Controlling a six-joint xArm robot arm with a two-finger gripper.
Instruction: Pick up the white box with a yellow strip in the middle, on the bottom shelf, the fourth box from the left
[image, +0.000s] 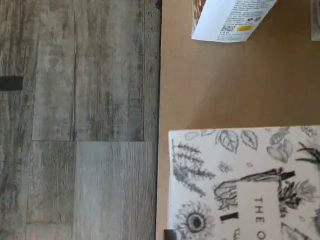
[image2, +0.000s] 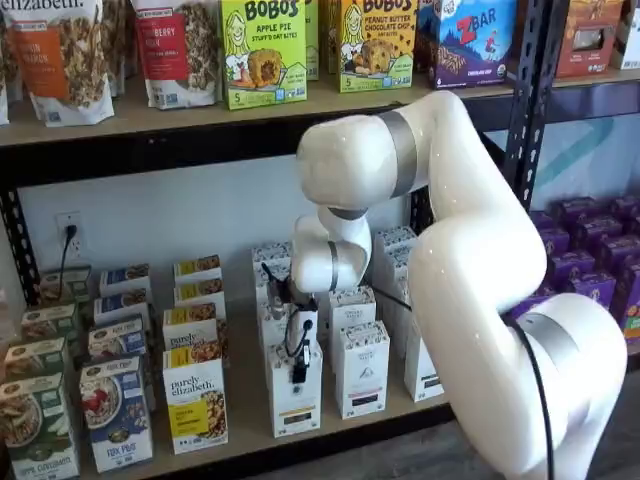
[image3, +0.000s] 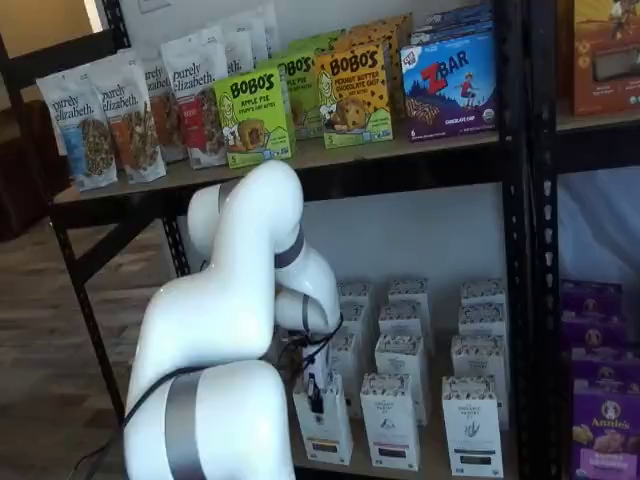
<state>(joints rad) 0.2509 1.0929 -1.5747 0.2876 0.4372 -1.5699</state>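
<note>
Claw around the top of front-row carton on the bottom shelf

The claw (image2: 300, 375) is down around the top of the white box (image2: 295, 395), which stands at the front edge of the bottom shelf (image2: 330, 435); finger separation cannot be told in either shelf view. Beside the claw stands a matching carton (image2: 361, 368), with further rows behind
</note>
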